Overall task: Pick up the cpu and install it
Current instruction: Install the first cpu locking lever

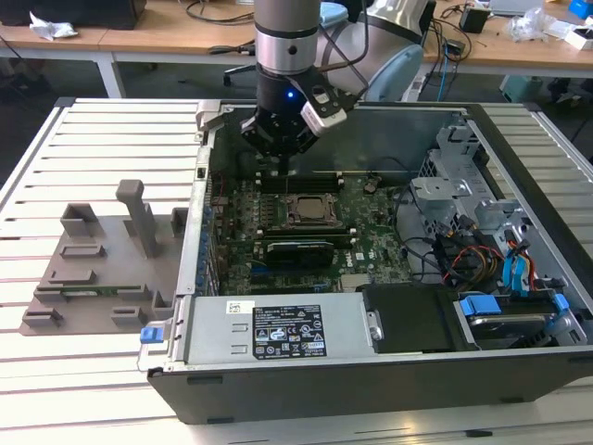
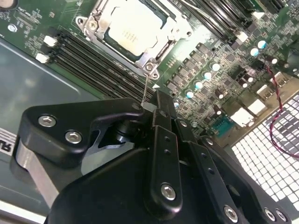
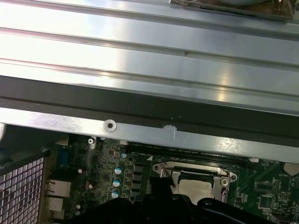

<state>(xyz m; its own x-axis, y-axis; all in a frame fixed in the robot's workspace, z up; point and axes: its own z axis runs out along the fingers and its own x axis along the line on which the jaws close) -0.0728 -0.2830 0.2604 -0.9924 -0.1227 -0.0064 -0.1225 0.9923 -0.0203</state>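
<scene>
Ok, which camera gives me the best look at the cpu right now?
The second wrist view: the cpu lies in its socket frame, its pale top plainly visible beyond the gripper. The first wrist view catches part of it behind the gripper body. The exterior view shows it small, below the gripper.

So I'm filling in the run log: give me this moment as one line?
cpu: seated in socket frame | gripper: above motherboard, behind socket | grip: nothing seen held | case: open

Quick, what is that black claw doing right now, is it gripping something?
Gripper: hovering above the pale silver square cpu seated in the socket frame; it is shut on nothing.
</scene>
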